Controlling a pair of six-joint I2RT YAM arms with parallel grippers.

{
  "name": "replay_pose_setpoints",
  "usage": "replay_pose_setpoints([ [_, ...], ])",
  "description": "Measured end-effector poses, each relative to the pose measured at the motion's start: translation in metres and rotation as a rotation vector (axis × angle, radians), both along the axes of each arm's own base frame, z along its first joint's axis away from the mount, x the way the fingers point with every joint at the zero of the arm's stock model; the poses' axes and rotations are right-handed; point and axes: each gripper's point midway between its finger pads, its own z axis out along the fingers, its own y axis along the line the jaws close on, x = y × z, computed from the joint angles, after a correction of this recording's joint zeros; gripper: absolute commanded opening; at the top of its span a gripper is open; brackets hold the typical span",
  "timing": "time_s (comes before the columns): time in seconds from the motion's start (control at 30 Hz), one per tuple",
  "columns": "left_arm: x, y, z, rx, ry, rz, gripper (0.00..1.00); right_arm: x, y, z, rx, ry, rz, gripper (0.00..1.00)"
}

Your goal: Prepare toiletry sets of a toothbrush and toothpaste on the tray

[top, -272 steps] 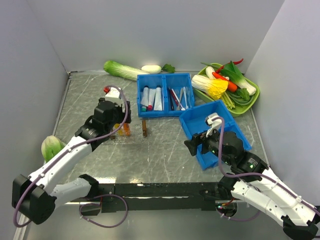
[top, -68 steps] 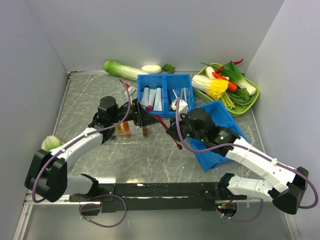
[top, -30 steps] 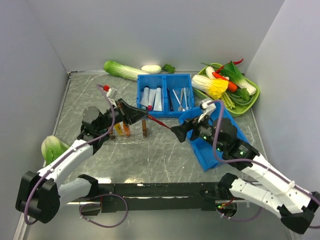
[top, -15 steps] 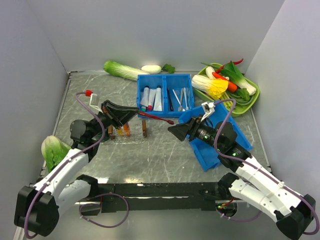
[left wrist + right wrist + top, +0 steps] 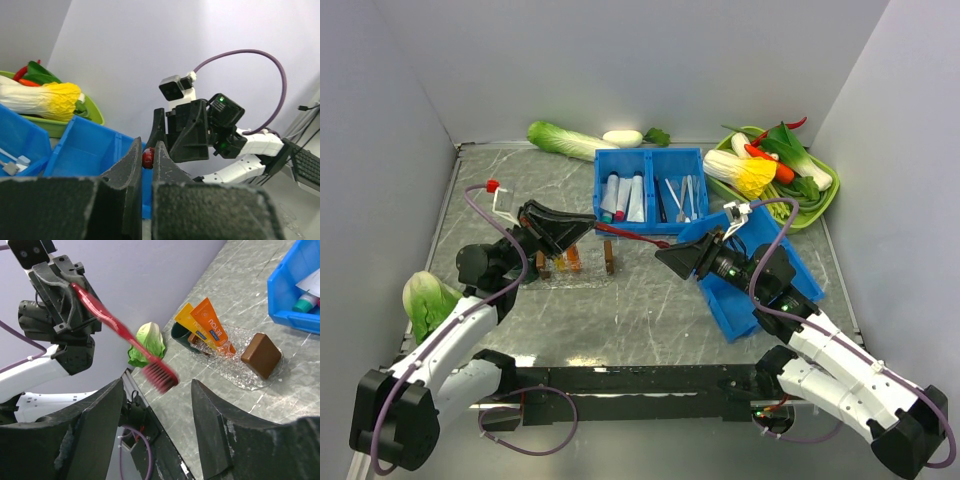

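Observation:
My left gripper (image 5: 582,228) is shut on the handle end of the dark red toothbrush (image 5: 630,237), which sticks out level to the right above the table. In the left wrist view the red handle tip (image 5: 148,158) is pinched between the two fingers. My right gripper (image 5: 663,255) faces it, open, and the bristle head (image 5: 161,376) hangs between its spread fingers without touching them. Yellow toothpaste (image 5: 192,323) and orange toothpaste (image 5: 213,326) lean side by side on the clear tray (image 5: 252,375), below the left gripper (image 5: 60,295).
A brown block (image 5: 260,355) stands on the tray's right end. Behind are the divided blue bin (image 5: 650,190) of tubes and brushes, a second blue bin (image 5: 760,225) under the right arm, and a green vegetable dish (image 5: 823,200). A bok choy (image 5: 422,295) lies at the left wall.
The left arm has drawn back to the left, carrying the toothbrush with it. The right gripper has shifted slightly left and its jaws stand narrower than a second ago.

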Motion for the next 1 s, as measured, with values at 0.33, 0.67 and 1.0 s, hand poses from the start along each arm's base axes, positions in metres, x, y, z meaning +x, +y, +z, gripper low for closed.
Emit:
replay_pose_setpoints([
  [0.33,-0.0032,-0.0025,0.0008,-0.017,0.014,-0.047,0.01,0.0015,-0.0017,0.0050,0.001,-0.041,0.001,0.43],
  [0.67,-0.0028,-0.0018,0.0027,-0.030,0.012,-0.057,0.01,0.0013,-0.0024,0.0060,-0.002,-0.054,0.008,0.17],
  [1.0,0.0047,-0.0053,-0.0064,0.004,0.051,-0.076,0.33,-0.0015,-0.0085,0.0057,-0.027,-0.081,-0.001,0.00],
])
